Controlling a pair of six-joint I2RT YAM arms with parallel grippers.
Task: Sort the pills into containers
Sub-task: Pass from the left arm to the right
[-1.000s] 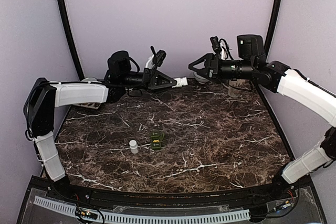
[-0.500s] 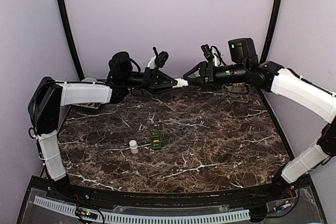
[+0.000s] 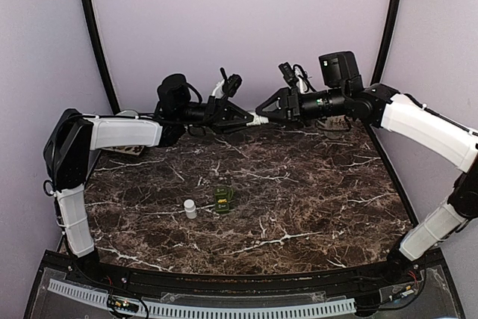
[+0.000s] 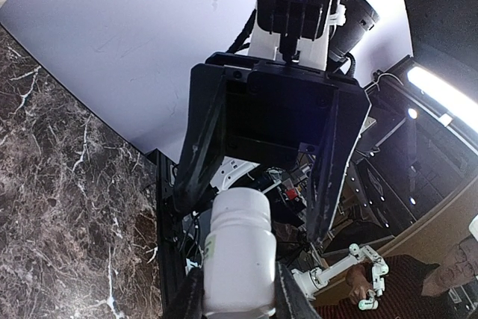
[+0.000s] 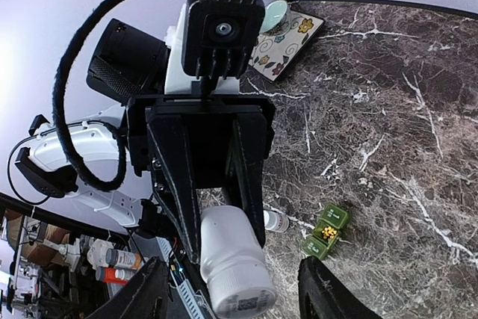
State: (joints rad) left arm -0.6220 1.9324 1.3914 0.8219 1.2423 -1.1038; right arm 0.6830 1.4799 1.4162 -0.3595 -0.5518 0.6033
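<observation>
Above the back of the table, my left gripper (image 3: 245,118) is shut on a white bottle (image 3: 258,119) and holds it level, cap end pointing right. In the left wrist view the bottle (image 4: 239,248) sticks out from between my fingers. My right gripper (image 3: 263,110) faces it, open, one finger on each side of the cap end without touching it. From the right wrist the bottle (image 5: 231,259) shows its cap end. The containers, a dark green box (image 3: 223,198), sit mid-table; yellow pills lie in the middle compartment of the box (image 5: 325,231). A small white bottle (image 3: 190,208) stands to the box's left.
A flowered coaster with a pale cup (image 5: 287,31) lies at the table's back left corner. A clear jar (image 3: 336,126) stands at the back right, behind my right arm. Black frame posts rise at both back corners.
My right gripper has moved left to the held bottle, and its fingers now flank the cap end. The left arm has barely moved and still holds the bottle.
</observation>
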